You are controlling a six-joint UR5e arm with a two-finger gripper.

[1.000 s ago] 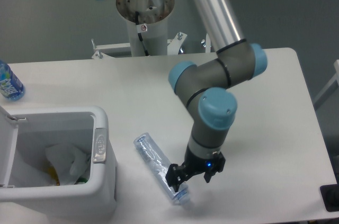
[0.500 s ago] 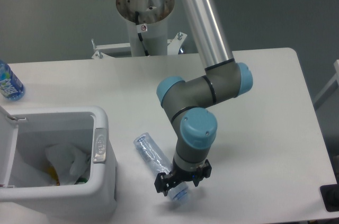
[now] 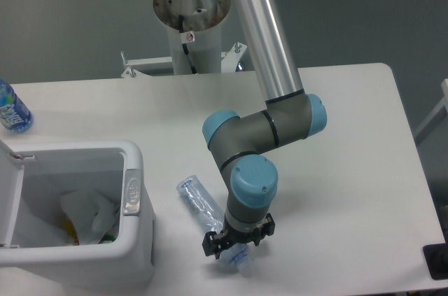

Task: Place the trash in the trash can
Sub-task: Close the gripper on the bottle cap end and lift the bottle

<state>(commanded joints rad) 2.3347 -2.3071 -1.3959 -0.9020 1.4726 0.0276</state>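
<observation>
1. The bottle [image 3: 203, 210] lies flat on the table [image 3: 350, 170], crushed and clear, running slantwise from far-left to near-right, just right of the bin [image 3: 133, 240].
2. Its far-left end is bare and in plain view; its near-right end sits under the gripper [image 3: 236, 240], where a pale rounded bit, perhaps the cap, shows below the black fingers.
3. The gripper points straight down over that near end, a black finger on either side of the bottle. The jaws are open and have not closed on the bottle; they only straddle it.
4. The bottle looks to be resting on the table along its full length.
5. The wrapper [image 3: 87, 215] is inside the bin, a whitish crumpled sheet lying on the bottom towards the right wall, with a small yellow and green scrap beside it at the near edge.
6. The bin stands at the near-left of the table, white and rounded, with a grey latch [image 3: 131, 191] on its right rim and its lid [image 3: 8, 201] swung open at the left.
7. The arm [image 3: 259, 135] comes down from the far side, its grey elbow with blue caps bent above the gripper.
8. A small blue bottle [image 3: 12, 108] stands at the far-left table edge, well apart from the rest.
</observation>
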